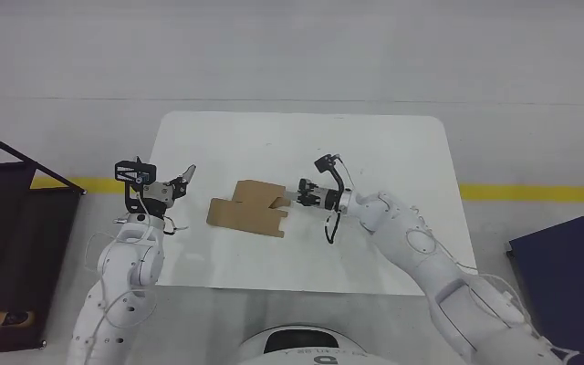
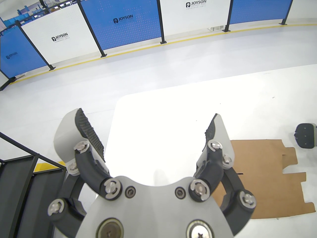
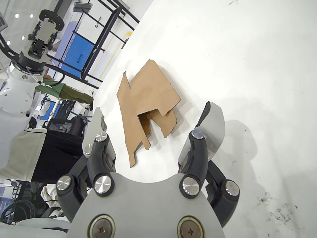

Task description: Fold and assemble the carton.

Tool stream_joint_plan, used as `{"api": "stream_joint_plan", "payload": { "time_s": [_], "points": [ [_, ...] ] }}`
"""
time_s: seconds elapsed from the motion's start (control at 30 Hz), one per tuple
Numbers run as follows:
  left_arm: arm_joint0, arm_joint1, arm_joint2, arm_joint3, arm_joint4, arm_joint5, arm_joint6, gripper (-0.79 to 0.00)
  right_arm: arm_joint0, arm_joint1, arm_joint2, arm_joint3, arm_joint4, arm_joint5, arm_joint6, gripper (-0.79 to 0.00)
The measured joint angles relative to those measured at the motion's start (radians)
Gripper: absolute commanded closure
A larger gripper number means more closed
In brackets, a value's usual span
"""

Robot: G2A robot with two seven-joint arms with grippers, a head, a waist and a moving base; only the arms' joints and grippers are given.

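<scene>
A flat brown cardboard carton blank (image 1: 245,208) lies in the middle of the white table (image 1: 365,146), with notched flaps on its edge toward the right arm. In the right wrist view the carton (image 3: 148,100) lies just ahead of my right gripper (image 3: 153,117), whose fingers are open and hold nothing. In the top view that right gripper (image 1: 294,197) sits at the carton's right edge. My left gripper (image 2: 148,122) is open and empty, hovering over the table left of the carton (image 2: 262,174); from above the left gripper (image 1: 186,175) is a short way from the carton's left end.
A black frame and dark surface (image 1: 27,228) stand off the table's left side. A yellow floor line (image 1: 520,192) runs behind the table. The far half of the table is bare white.
</scene>
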Motion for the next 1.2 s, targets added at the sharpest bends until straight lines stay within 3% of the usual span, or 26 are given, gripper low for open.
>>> {"api": "stream_joint_plan", "payload": {
  "time_s": [0.67, 0.87, 1.0, 1.2],
  "points": [
    [0.0, 0.0, 0.0, 0.0, 0.0, 0.0, 0.0, -0.785, 0.073, -0.07, -0.062, 0.136, -0.002, 0.023, 0.048, -0.499],
    [0.0, 0.0, 0.0, 0.0, 0.0, 0.0, 0.0, -0.785, 0.081, -0.08, -0.068, 0.16, -0.005, 0.023, 0.061, -0.296],
    [0.0, 0.0, 0.0, 0.0, 0.0, 0.0, 0.0, -0.785, 0.083, -0.087, -0.073, 0.171, -0.021, 0.037, 0.054, 0.0],
    [0.0, 0.0, 0.0, 0.0, 0.0, 0.0, 0.0, -0.785, 0.083, -0.093, -0.071, 0.181, -0.018, 0.026, 0.056, 0.0]
  ]
}}
